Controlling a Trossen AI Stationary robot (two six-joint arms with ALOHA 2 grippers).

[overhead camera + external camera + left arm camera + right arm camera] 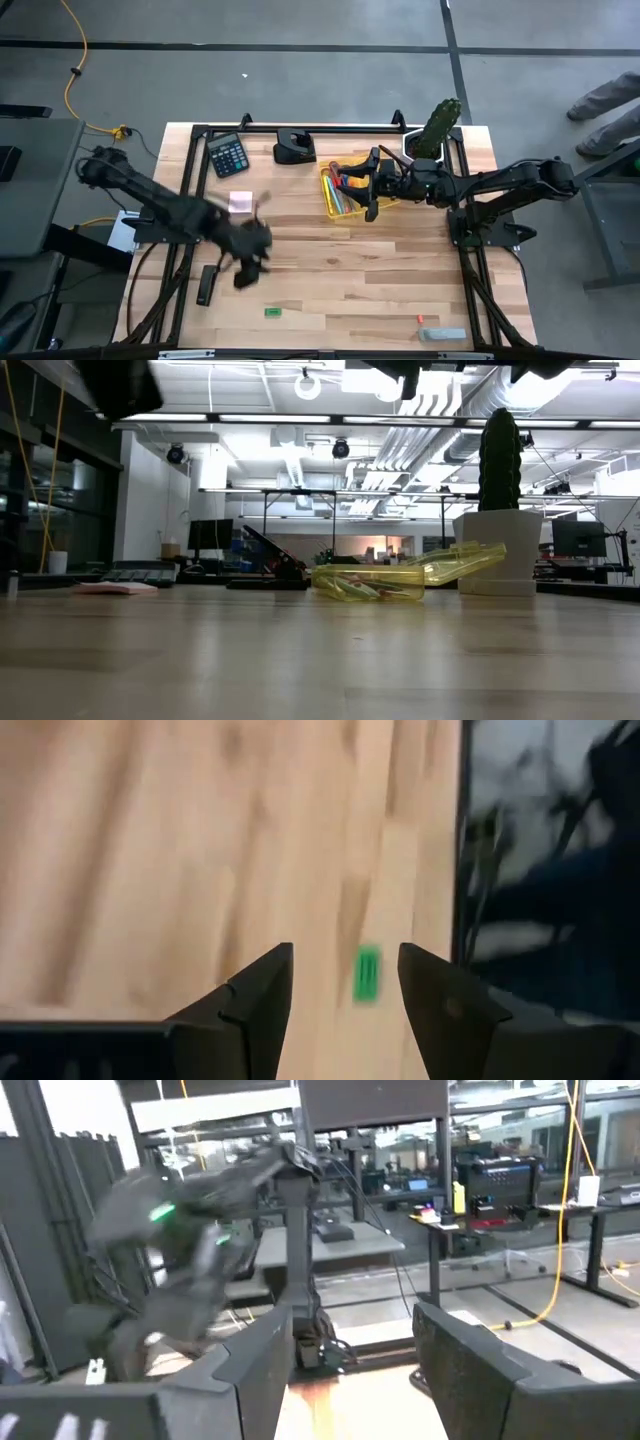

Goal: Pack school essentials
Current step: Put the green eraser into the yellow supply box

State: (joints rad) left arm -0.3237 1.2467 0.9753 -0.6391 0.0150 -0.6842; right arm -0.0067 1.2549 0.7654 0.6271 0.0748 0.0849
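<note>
A small green eraser (272, 313) lies flat on the wooden table near its front edge. In the left wrist view the eraser (367, 973) shows ahead between my fingers. My left gripper (246, 272) hangs open above the table, left of centre and slanting down, a little farther back than the eraser. A pale pink pad (240, 202) lies flat farther back. An open yellow see-through case (338, 192) at the back centre holds pencils and red-handled scissors. My right gripper (369, 185) stands open and about level above the case's right side, with nothing between its fingers (255, 1355).
A black calculator (228, 155) and a black desk item (295, 148) sit at the back. A flat black bar (206, 285) lies near the left edge. A cactus in a white pot (437, 130) stands back right. A grey item (441, 334) lies front right.
</note>
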